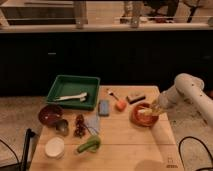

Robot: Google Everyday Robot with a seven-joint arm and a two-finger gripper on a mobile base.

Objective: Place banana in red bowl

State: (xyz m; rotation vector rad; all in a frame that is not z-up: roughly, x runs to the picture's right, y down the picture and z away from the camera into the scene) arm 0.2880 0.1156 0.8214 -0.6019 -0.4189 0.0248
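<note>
At the right end of the wooden surface (pixel 131 146), the hand (pixel 155 106) hangs low over the far rim of the red bowl (pixel 136 119), carried there by the white arm (pixel 188 89) that reaches in from the right. A pale yellow shape inside the bowl, directly below the hand, looks to be the banana (pixel 146 112); it touches or nearly touches the hand. I cannot tell from here whether the hand is clamped on it or has let go.

I judge the step in hand to be the release, with the task close to done. To finish it well, I would draw the hand away only once I was sure it was free of the banana. I would lift straight up before any sideways move, so that the bowl is not dragged or tipped toward the surface's right edge, which is near.

Just left of the bowl sit an orange fruit (pixel 120 105) and a small dark block (pixel 135 97), close enough that a wide swing could knock them. Farther left lie a blue sponge (pixel 104 107), a green tray (pixel 73 77) and a darker maroon bowl (pixel 42 115), all well apart from the work.
</note>
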